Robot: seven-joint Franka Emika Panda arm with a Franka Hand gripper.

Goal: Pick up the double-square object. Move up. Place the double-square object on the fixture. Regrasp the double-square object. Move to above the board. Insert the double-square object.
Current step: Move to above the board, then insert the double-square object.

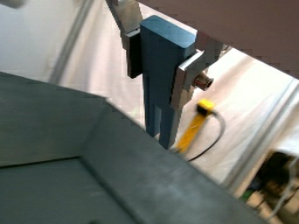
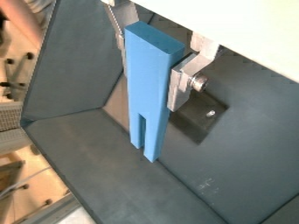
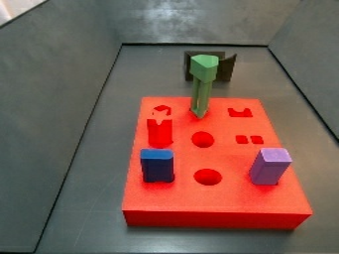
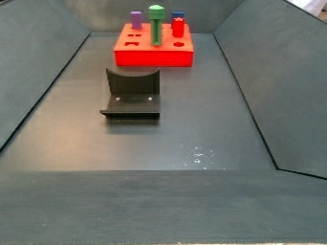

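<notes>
In both wrist views my gripper [image 1: 162,66] [image 2: 152,63] is shut on the upper part of the double-square object [image 1: 163,83] [image 2: 147,96]. This long slate-blue bar hangs tilted, forked end down, above the dark floor. The fixture [image 2: 194,119] lies below and just beside the bar. It also shows in both side views [image 3: 225,65] [image 4: 132,94]. The red board [image 3: 219,203] [image 4: 153,55] lies on the floor apart from the fixture. Neither the gripper nor the bar is in either side view.
On the board stand a tall green peg [image 3: 201,84] [image 4: 156,24], a short dark-blue block [image 3: 158,164], a purple block [image 3: 271,166] and a red peg [image 3: 159,125]. Sloped dark walls [image 3: 79,99] enclose the floor. A yellow cable [image 1: 193,127] lies outside the walls.
</notes>
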